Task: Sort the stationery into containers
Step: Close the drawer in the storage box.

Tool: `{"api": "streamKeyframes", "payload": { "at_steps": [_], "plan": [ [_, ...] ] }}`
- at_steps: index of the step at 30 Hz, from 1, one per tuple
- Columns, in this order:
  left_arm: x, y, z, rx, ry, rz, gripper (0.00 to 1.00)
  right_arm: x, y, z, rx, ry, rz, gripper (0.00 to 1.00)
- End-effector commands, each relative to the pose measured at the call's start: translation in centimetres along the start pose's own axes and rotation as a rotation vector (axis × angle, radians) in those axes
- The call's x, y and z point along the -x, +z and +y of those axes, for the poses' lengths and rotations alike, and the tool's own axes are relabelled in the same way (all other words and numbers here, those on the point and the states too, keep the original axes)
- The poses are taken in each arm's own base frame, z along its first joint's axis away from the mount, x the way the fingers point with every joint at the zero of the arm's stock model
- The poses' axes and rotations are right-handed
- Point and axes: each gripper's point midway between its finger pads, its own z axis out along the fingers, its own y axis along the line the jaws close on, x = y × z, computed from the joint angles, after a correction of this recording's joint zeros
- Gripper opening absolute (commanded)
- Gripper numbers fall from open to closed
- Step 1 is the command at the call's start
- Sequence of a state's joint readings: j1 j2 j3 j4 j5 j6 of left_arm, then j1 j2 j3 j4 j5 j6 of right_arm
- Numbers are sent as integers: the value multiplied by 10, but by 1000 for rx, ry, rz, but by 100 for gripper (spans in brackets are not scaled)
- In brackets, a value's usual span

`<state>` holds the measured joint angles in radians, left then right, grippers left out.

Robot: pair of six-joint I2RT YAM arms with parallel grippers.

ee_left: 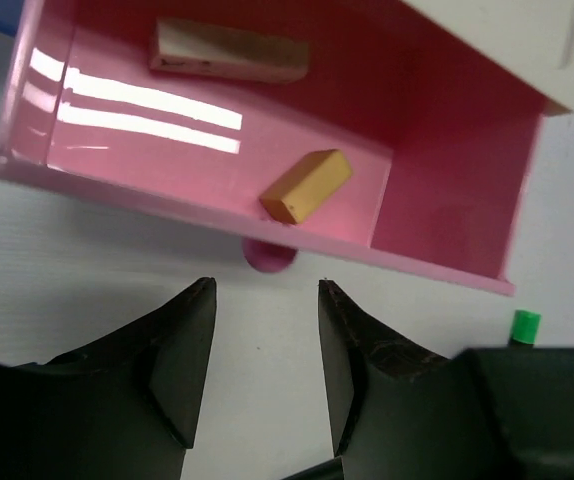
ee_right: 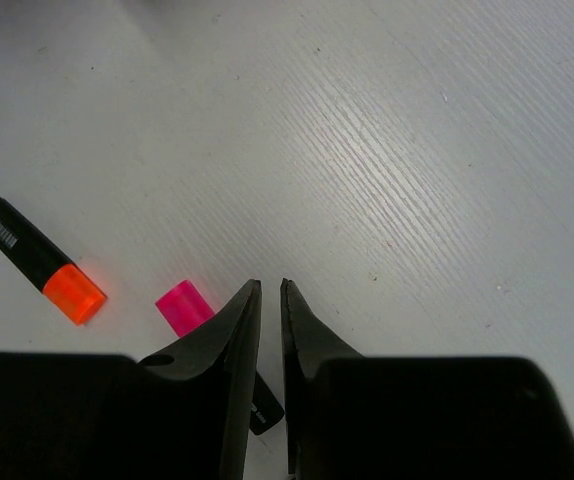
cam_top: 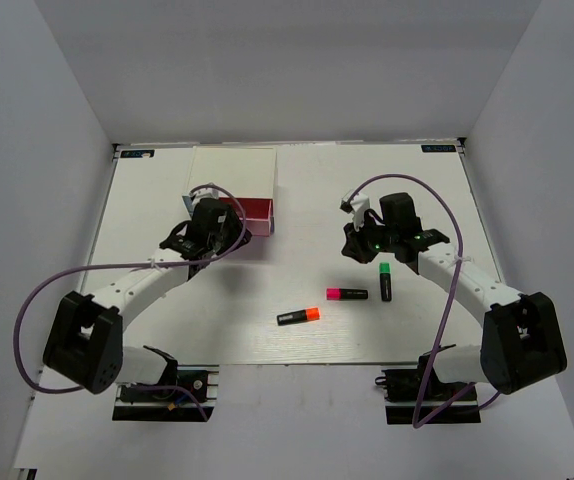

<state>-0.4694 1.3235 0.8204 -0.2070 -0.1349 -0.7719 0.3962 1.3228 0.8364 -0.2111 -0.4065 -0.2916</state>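
Observation:
The cream-topped box (cam_top: 232,178) stands at the back left with its pink drawer (ee_left: 217,130) pulled out. Inside the drawer lie a tan block (ee_left: 305,185) and a longer pale piece (ee_left: 229,50). My left gripper (ee_left: 265,290) hovers just before the drawer's round knob (ee_left: 267,257), open and empty. Three highlighters lie on the table: orange (cam_top: 299,316), pink (cam_top: 347,294) and green (cam_top: 386,280). My right gripper (ee_right: 270,287) hangs above the table near the pink highlighter (ee_right: 185,307). Only a narrow slit shows between its jaws, and nothing is in it.
The box's cream top (ee_left: 527,40) overhangs the drawer's back. Grey walls close in the white table (cam_top: 417,200) on three sides. The green highlighter's end (ee_left: 525,325) shows right of the left fingers. Purple cables loop off both arms.

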Motion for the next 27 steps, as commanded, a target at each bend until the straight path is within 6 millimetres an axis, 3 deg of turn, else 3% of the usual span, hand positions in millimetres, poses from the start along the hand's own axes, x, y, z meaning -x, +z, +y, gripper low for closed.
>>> {"api": "streamKeyframes", "payload": {
  "at_steps": [1, 19, 20, 27],
  "plan": [
    [25, 5, -16, -51, 12, -45, 56, 10, -5, -2, -7, -17, -28, 20],
    [58, 41, -26, -86, -3, -97, 58, 10, -5, -6, -17, -21, -30, 20],
    [66, 40, -26, -79, -10, -118, 58, 9, -5, -5, -16, -22, -28, 20],
    [65, 56, -23, -45, -8, -97, 58, 7, -5, -7, -23, -22, -23, 21]
  ]
}}
